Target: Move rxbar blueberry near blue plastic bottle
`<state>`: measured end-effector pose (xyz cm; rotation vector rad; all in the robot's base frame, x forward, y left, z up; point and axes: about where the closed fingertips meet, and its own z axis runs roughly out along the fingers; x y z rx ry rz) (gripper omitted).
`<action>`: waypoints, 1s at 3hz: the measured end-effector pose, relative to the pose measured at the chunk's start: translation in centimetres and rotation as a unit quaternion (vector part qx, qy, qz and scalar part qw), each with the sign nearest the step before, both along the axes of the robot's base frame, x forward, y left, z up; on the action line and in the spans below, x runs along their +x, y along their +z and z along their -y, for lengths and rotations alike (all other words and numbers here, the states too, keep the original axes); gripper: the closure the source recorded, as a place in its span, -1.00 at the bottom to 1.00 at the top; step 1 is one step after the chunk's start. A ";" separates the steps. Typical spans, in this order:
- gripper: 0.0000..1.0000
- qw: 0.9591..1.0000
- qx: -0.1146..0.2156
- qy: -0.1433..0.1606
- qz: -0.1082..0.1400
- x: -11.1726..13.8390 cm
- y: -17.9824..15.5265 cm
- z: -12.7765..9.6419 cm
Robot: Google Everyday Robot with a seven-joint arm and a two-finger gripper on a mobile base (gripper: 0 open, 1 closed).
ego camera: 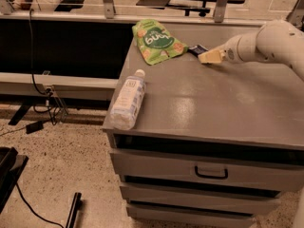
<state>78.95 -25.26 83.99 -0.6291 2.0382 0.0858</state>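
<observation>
The rxbar blueberry (197, 49) is a small dark navy wrapper lying flat at the back of the grey cabinet top (213, 103), just right of the green pouch; my gripper partly covers it. My gripper (207, 57), pale yellow at the end of a white arm reaching in from the right, sits right at the bar. The blue plastic bottle (128, 99) lies on its side at the front left edge of the cabinet top, white cap pointing to the back, well apart from the bar.
A green snack pouch (156, 41) lies flat at the back left of the cabinet top. The cabinet has drawers below with a dark handle (211, 173). A rail and cables (45, 87) run to the left, over speckled floor.
</observation>
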 end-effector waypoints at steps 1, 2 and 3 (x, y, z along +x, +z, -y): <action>1.00 1.000 0.000 0.000 0.000 0.0 0.0 0.0; 1.00 1.000 0.000 0.000 0.000 0.0 0.0 0.0; 1.00 1.000 0.000 0.000 0.000 0.0 0.0 0.0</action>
